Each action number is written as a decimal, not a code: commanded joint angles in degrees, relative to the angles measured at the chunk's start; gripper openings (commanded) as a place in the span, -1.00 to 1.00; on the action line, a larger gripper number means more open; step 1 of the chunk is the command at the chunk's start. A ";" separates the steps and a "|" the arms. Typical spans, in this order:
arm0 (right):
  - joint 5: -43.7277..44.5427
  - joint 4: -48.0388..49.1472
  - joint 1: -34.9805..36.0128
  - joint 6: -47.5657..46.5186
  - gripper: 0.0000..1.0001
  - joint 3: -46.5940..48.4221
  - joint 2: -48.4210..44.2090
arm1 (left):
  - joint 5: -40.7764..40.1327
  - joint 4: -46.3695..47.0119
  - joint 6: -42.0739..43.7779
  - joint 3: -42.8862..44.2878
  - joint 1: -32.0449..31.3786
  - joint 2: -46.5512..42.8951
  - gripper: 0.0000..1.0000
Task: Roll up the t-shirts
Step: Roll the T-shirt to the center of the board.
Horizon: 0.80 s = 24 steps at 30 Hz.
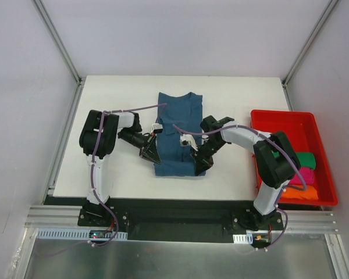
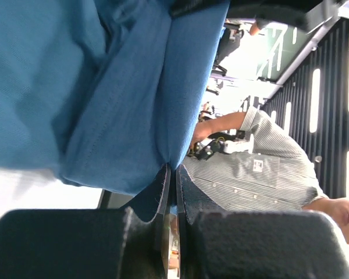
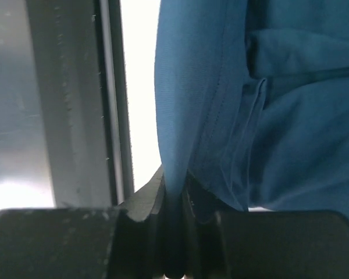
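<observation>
A dark teal-blue t-shirt (image 1: pixel 179 131) lies folded into a long strip at the middle of the white table (image 1: pixel 116 99), collar at the far end. At the shirt's near left corner my left gripper (image 1: pixel 153 157) is shut on the hem; the left wrist view shows the blue cloth (image 2: pixel 104 104) pinched between the black fingertips (image 2: pixel 163 186). My right gripper (image 1: pixel 201 165) holds the near right corner. In the right wrist view a fold of the cloth (image 3: pixel 180 116) runs down between the two jaws, which are shut on it.
A red tray (image 1: pixel 282 114) stands at the table's right edge and holds a green (image 1: pixel 306 159), a magenta (image 1: pixel 305 175) and an orange (image 1: pixel 299 190) t-shirt. A metal frame rail (image 1: pixel 174 218) runs along the near edge. A person in a striped shirt (image 2: pixel 262 174) is beyond the table.
</observation>
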 commanded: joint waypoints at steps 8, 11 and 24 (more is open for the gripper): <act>-5.73 -20.93 -4.64 -10.09 -0.77 8.81 12.16 | -1.31 -17.42 11.27 15.89 1.85 12.83 -1.00; -6.96 -27.06 -5.70 -11.94 -0.77 13.11 16.99 | -2.55 -17.34 11.88 17.47 2.81 13.98 -1.00; -6.70 -43.96 -7.81 -11.68 -0.78 34.56 36.33 | -10.10 -10.14 8.46 19.42 6.59 11.52 -0.96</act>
